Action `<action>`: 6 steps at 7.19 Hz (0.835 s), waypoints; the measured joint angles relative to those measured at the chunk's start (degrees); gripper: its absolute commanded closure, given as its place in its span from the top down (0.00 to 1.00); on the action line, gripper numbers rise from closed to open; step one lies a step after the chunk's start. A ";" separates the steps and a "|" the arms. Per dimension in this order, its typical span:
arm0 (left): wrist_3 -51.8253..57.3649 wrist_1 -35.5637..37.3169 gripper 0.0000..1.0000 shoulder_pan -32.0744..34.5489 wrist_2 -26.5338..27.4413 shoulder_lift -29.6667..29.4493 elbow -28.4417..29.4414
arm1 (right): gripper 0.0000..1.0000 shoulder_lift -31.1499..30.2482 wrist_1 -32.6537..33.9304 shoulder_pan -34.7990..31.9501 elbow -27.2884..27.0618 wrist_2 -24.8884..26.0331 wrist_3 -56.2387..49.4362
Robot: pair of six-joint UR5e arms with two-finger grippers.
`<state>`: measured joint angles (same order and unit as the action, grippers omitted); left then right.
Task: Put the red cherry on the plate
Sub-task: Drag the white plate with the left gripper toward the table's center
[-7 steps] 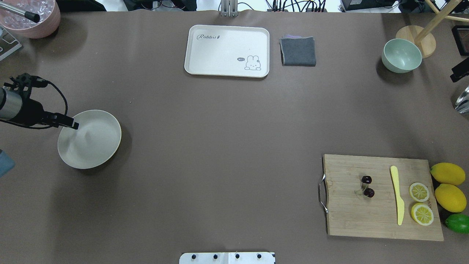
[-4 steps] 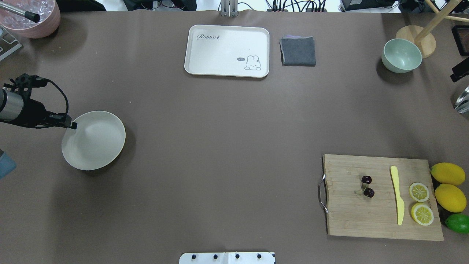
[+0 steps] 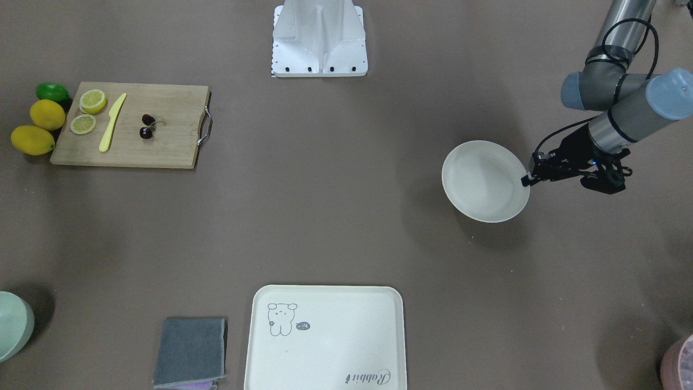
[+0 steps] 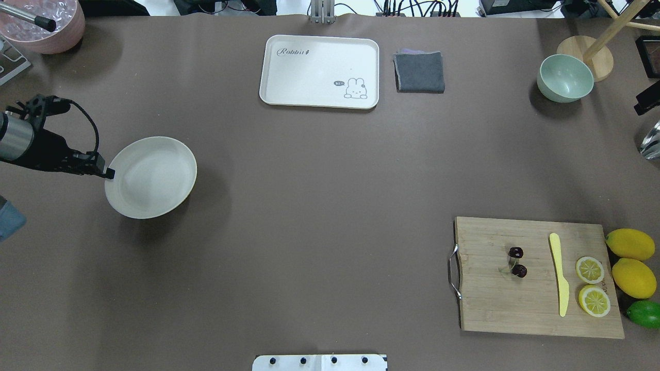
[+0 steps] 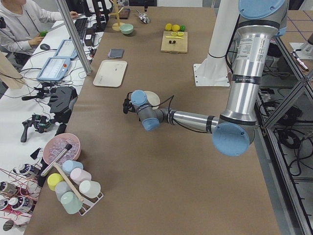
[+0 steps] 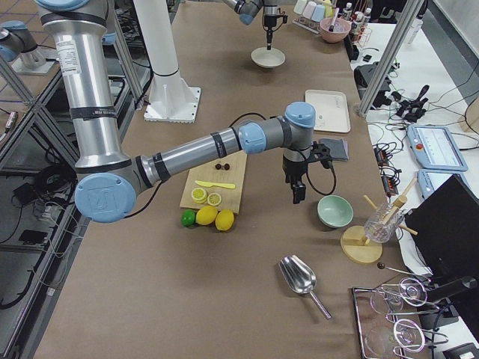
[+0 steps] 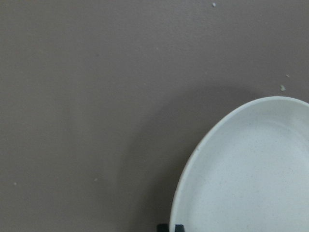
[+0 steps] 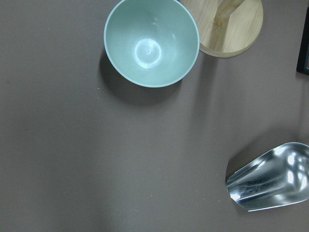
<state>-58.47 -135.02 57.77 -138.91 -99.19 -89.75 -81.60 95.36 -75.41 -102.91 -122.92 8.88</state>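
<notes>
The red cherry [image 4: 517,262] lies as a dark pair on the wooden cutting board [image 4: 536,309] at the right; it also shows in the front view as the cherry [image 3: 146,125]. Far to the left, the off-white plate [image 4: 154,178] hangs a little above the table, throwing a shadow. My left gripper [image 4: 109,174] is shut on its left rim. The left wrist view shows the plate [image 7: 251,169] over bare table. My right gripper [image 6: 298,196] hangs above the table near the mint bowl; whether it is open or shut I cannot tell.
On the board lie a yellow knife [image 4: 559,273] and lemon halves [image 4: 589,269], with whole lemons [image 4: 630,244] and a lime beside it. A cream tray [image 4: 319,62], grey cloth [image 4: 419,72] and mint bowl [image 4: 564,77] line the far edge. A metal scoop [image 8: 270,181] lies by the bowl.
My left gripper has carried the plate to the right and slightly farther from the robot. The cherry and the board have not moved.
</notes>
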 measured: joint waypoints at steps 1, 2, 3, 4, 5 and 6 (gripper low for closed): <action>-0.75 8.68 0.00 1.09 -1.01 -3.04 -4.63 | 1.00 -0.06 0.00 0.00 -0.03 -0.05 0.00; -3.63 14.95 0.00 0.31 -0.25 -7.00 -7.61 | 1.00 -0.19 0.00 0.00 -0.06 -0.14 0.00; -9.17 17.67 0.00 -3.17 2.93 -11.19 -8.70 | 1.00 -0.14 0.02 0.00 -0.07 -0.27 0.00; -15.51 18.72 0.00 -9.07 8.81 -15.18 -8.80 | 1.00 -0.04 0.05 0.00 -0.06 -0.42 -0.02; -20.71 19.10 0.00 -15.59 15.85 -18.13 -8.31 | 1.00 -0.04 0.07 0.00 -0.07 -0.50 -0.06; -24.97 19.22 0.00 -22.01 23.04 -20.15 -7.42 | 1.00 -0.14 0.06 0.00 -0.15 -0.54 -0.08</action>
<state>-83.44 -115.80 35.76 -115.88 -119.34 -97.17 -81.74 95.42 -75.41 -103.06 -123.47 8.80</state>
